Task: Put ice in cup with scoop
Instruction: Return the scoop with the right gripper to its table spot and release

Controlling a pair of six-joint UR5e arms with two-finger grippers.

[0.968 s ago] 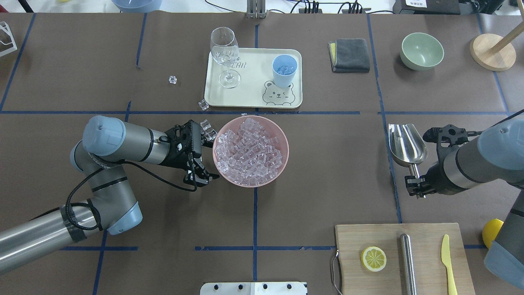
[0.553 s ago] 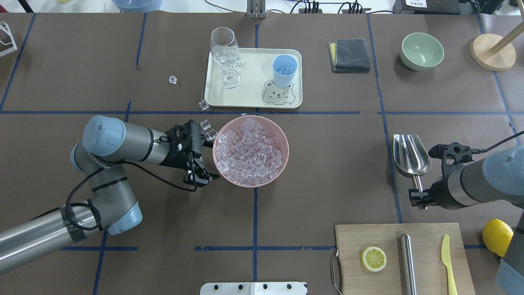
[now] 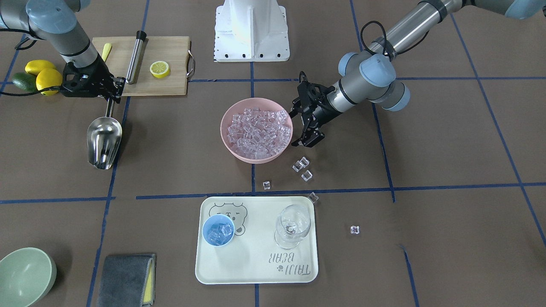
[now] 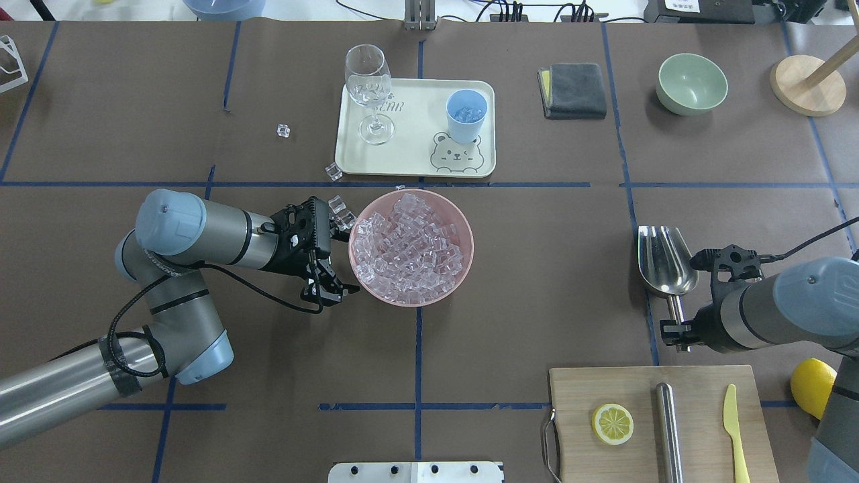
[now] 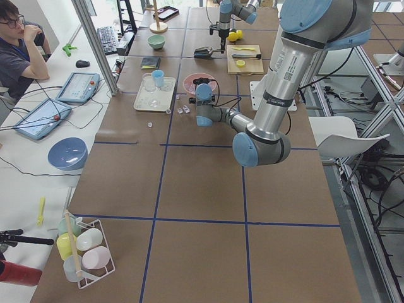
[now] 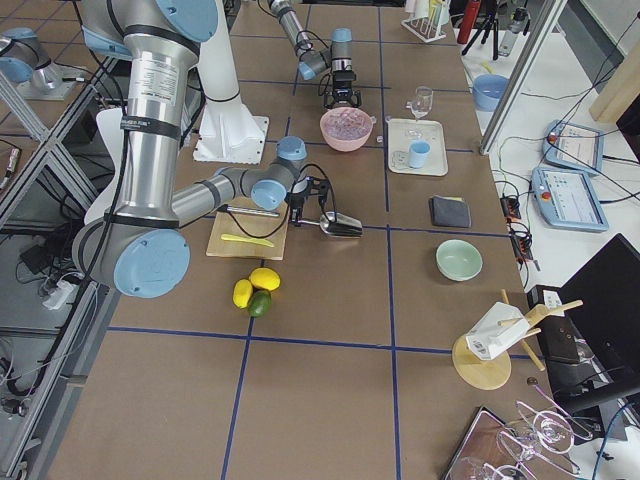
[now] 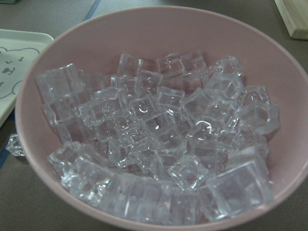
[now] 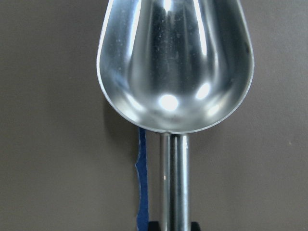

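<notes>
At the right of the desk (image 4: 537,282), right gripper (image 4: 675,331) is clamped on the thin tubular handle of the shiny steel scoop (image 4: 664,258). Trough empty, open side up, mouth pointing to the far side. Scoop lies low along a blue tape line (image 8: 141,192); contact with the desk cannot be judged. Wooden cutting board (image 4: 698,402) lies just to the near side of this gripper.

Left gripper (image 4: 330,290) sits at the near-left rim of the round pink bowl (image 4: 468,235), jaws apart, holding nothing; contact with the rim not discernible. Bowl is heaped with small clear ice cubes (image 4: 411,245). A few loose cubes (image 4: 340,209) lie on the desk left of the bowl and on toward the tray.

On the far side of the bowl, a cream rectangular tray (image 4: 409,147) carries the small light-blue cup (image 4: 466,115) on its right part, several cubes inside. A clear stemmed glass (image 4: 368,87) stands on its left part.
</notes>
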